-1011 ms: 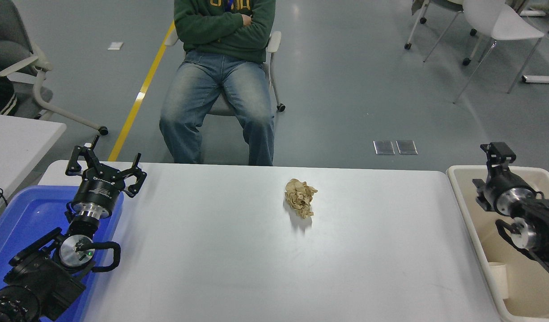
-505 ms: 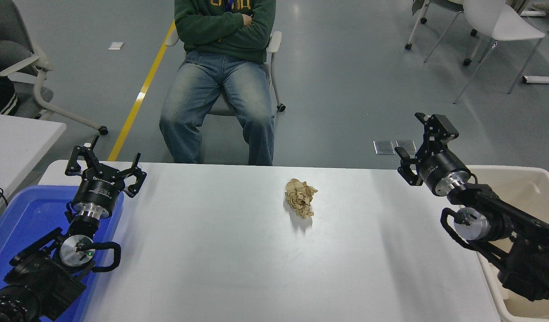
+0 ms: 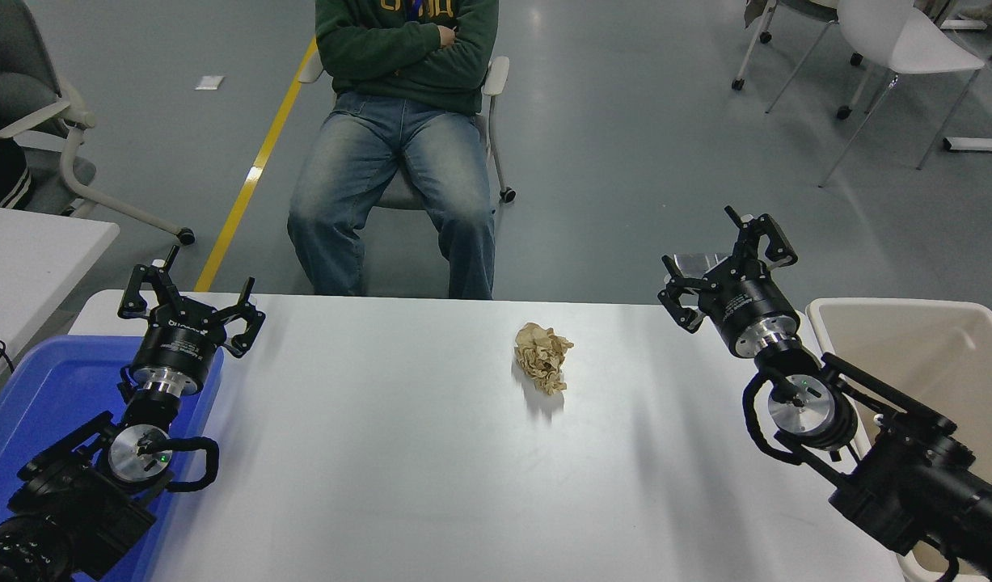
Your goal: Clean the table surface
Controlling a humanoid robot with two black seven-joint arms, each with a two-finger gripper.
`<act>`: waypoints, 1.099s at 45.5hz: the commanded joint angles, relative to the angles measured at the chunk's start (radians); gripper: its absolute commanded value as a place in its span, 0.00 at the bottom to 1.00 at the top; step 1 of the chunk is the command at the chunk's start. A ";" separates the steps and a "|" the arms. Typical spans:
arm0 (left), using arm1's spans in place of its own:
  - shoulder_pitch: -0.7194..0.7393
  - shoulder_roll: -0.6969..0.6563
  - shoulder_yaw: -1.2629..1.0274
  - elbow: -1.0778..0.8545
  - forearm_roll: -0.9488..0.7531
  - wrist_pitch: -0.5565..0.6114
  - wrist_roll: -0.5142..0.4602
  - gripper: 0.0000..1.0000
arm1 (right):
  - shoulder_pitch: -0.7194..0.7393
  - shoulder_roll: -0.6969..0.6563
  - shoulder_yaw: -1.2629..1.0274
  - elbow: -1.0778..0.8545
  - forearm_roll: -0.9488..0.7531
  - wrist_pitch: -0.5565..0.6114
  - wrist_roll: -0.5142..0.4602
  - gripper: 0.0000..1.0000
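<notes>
The table surface (image 3: 398,453) is a glossy white top that fills the lower part of the view. A crumpled tan paper wad (image 3: 543,356) lies on it, just right of centre and towards the far edge. My right gripper (image 3: 726,263) is open and empty, held above the table's far right edge, well to the right of the wad. My left gripper (image 3: 190,299) is open and empty, parked at the far left over the blue tray's inner edge.
A blue plastic tray (image 3: 35,396) sits at the left end. A beige plastic bin (image 3: 940,356) stands at the right end. A person in jeans (image 3: 390,170) sits on a chair beyond the far edge, arms folded. A second white table (image 3: 27,259) stands at left.
My right arm has swung left from over the beige bin to above the table's far right edge, and its gripper now shows open. The wad and left arm have not moved.
</notes>
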 commanded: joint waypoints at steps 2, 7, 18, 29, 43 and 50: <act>0.000 0.000 0.000 0.000 0.000 0.000 0.000 1.00 | -0.002 0.013 0.008 0.000 0.031 0.013 0.001 1.00; 0.000 0.000 0.000 0.000 0.000 0.000 0.000 1.00 | -0.003 0.015 0.007 0.002 0.031 0.013 0.003 1.00; -0.001 0.000 0.000 0.000 0.000 0.000 0.000 1.00 | 0.001 0.012 -0.036 -0.001 -0.029 0.003 0.000 1.00; 0.000 0.000 0.000 0.000 0.000 0.000 0.000 1.00 | 0.011 -0.083 -0.202 -0.001 -0.343 0.014 -0.003 1.00; 0.000 0.000 0.000 0.000 0.000 0.000 0.000 1.00 | 0.063 -0.168 -0.263 0.048 -0.386 0.003 -0.005 1.00; 0.000 0.001 0.000 0.000 0.000 0.000 0.000 1.00 | 0.218 -0.215 -0.519 0.066 -0.494 -0.024 -0.006 1.00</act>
